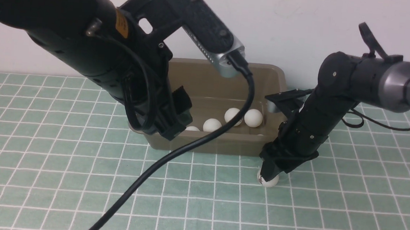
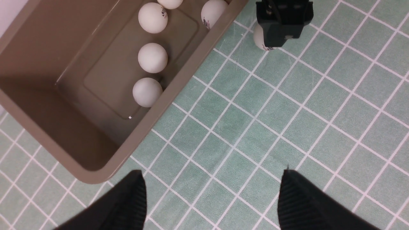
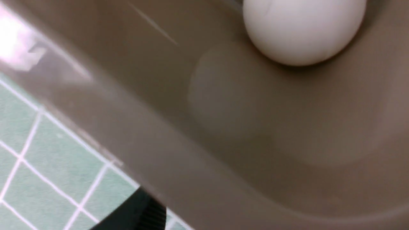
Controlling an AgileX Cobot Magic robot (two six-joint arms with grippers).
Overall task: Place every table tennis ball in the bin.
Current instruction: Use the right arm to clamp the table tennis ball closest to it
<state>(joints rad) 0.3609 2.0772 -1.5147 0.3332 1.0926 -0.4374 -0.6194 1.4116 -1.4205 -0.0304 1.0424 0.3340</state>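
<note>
Six table tennis balls can be counted in the left wrist view, all small, matte and white, a few carrying tiny dark printed marks. Five lie inside the bin, an olive-brown plastic tub with rounded corners, sloped walls and a rolled rim. It sits at the centre of the front view against the white wall. The balls gather close together on its floor toward the near wall, from the middle to the right end. The sixth ball rests on the green checked cloth just outside the bin's near right corner, lower right of centre in the front view. The right gripper stands directly over that ball, its dark tip covering the ball's top. Whether its fingers pinch the ball or merely bracket it cannot be told. The left gripper hangs by the bin's near left corner, its two black ribbed fingers spread wide with only cloth between them. The blurred right wrist view shows the bin's brown floor and one ball on it. A black cable crosses in front of the bin.
</note>
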